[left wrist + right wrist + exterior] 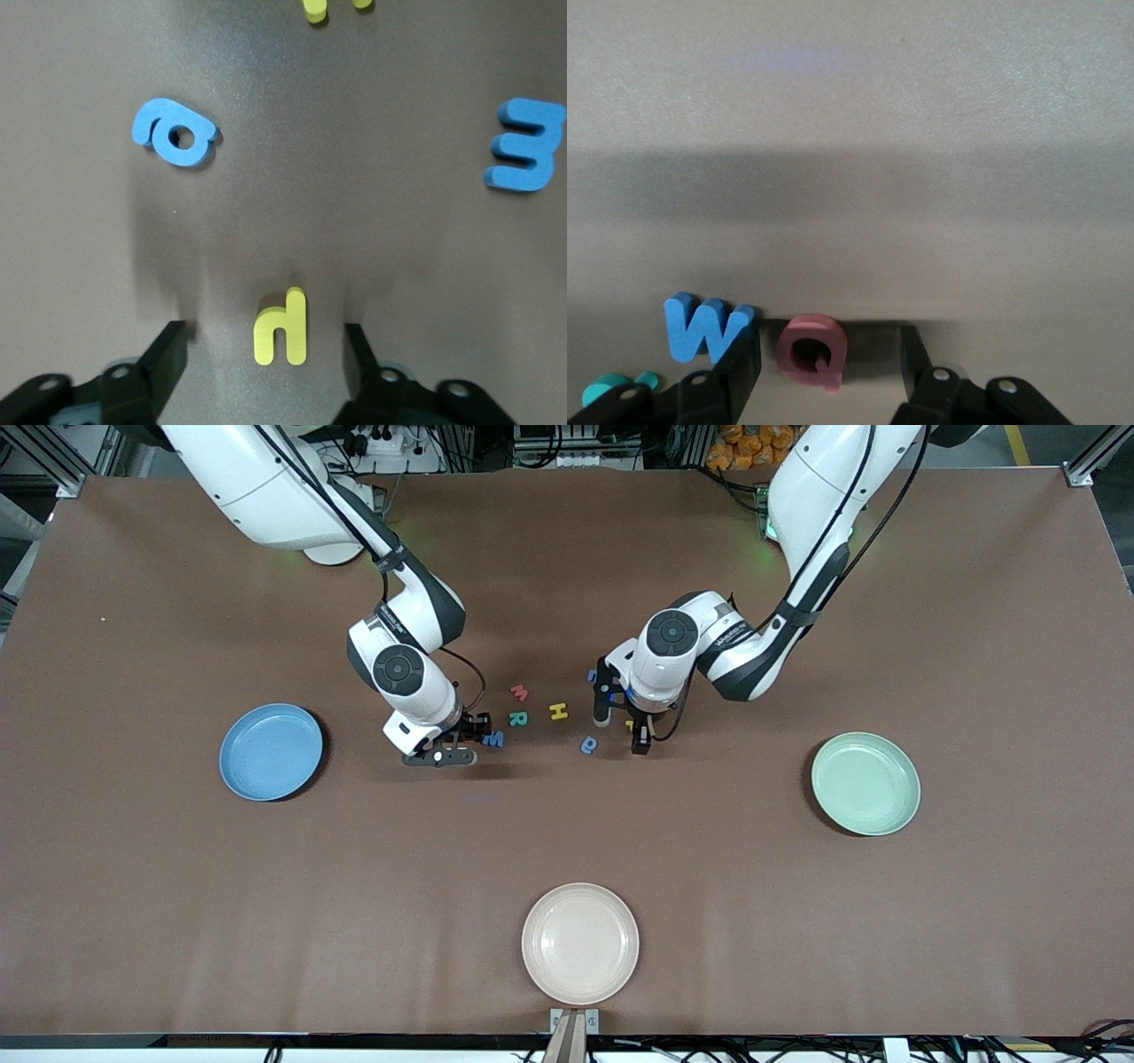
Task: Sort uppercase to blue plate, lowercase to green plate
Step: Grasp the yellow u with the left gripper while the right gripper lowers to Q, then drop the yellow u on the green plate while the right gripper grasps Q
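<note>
Both grippers are down at the table in the letter cluster at mid-table. Left gripper (266, 350): fingers (168, 354) spread, straddling the yellow h (283, 328), which lies flat on the table between them; clear gaps on both sides, not pinched, no contact visible. Right gripper (830, 363): fingers (744, 359) spread around the red Q (812, 350), which stands on the table between them; gap on each side, so no clamp. One of its fingers sits right against the blue W (704, 328), which is just outside the gripper; whether they actually touch, cannot tell. A bit of the teal-green R (611, 388) shows at the edge of the right wrist view. In the front view the loose letters lie between the 2 grippers: red m-like letter (519, 692) farthest from the camera, R just nearer than it, yellow H (558, 711) beside the R toward the left arm's end, blue a (589, 745) nearest the camera and close to the left gripper. Blue m-like letter (524, 144) lies beside the left gripper, mostly hidden by the wrist in the front view. Blue plate (270, 751) sits toward the right arm's end, green plate (866, 783) toward the left arm's end, both well apart from the letters. Cream plate (580, 943) sits nearest the camera, mid-table. No letters on any of the 3 plates.
</note>
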Controlling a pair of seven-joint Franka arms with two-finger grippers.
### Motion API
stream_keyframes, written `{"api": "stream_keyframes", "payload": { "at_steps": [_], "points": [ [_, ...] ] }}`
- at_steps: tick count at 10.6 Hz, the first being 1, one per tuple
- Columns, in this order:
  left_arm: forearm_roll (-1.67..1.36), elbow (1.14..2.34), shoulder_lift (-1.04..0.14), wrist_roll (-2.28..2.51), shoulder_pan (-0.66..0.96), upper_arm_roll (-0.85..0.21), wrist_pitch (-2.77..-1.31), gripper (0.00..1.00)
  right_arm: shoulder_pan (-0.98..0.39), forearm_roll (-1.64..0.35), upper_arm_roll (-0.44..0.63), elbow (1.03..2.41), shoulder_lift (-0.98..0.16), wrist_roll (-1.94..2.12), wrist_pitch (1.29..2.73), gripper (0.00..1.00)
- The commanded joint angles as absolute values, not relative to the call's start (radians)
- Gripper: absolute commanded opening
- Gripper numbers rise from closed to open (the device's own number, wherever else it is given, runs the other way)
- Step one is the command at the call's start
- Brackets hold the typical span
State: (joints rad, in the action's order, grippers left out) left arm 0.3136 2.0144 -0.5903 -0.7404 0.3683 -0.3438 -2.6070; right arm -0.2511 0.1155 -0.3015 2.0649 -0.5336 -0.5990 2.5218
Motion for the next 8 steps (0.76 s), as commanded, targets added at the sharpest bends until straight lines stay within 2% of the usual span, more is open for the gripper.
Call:
{"api": "stream_keyframes", "payload": {
  "at_steps": [1, 2, 4, 5, 6, 7, 8],
  "points": [
    [0.341, 1.999, -0.604, -0.741, 0.383, -0.33, -2.614, 0.68, -0.259, 0.123, -0.302, 2.083, -0.518, -0.626, 2.531, 0.66],
    [0.341, 1.999, -0.606, -0.741, 0.383, -0.324, -2.614, 0.63, -0.261, 0.123, -0.302, 2.082, -0.518, -0.626, 2.533, 0.61],
    [0.341, 1.997, -0.612, -0.742, 0.388, -0.314, -2.614, 0.54, -0.265, 0.123, -0.304, 2.082, -0.522, -0.626, 2.533, 0.57],
    [0.341, 1.997, -0.612, -0.742, 0.39, -0.313, -2.614, 0.4, -0.265, 0.124, -0.302, 2.082, -0.523, -0.626, 2.533, 0.57],
    [0.341, 1.997, -0.608, -0.744, 0.388, -0.31, -2.614, 0.14, -0.265, 0.124, -0.304, 2.082, -0.523, -0.626, 2.534, 0.57],
    [0.341, 1.997, -0.592, -0.744, 0.385, -0.296, -2.614, 0.0, -0.265, 0.124, -0.302, 2.082, -0.523, -0.626, 2.534, 0.57],
    [0.341, 2.008, -0.562, -0.739, 0.373, -0.279, -2.611, 0.0, -0.265, 0.124, -0.302, 2.082, -0.525, -0.626, 2.536, 0.57]
  ]
}}
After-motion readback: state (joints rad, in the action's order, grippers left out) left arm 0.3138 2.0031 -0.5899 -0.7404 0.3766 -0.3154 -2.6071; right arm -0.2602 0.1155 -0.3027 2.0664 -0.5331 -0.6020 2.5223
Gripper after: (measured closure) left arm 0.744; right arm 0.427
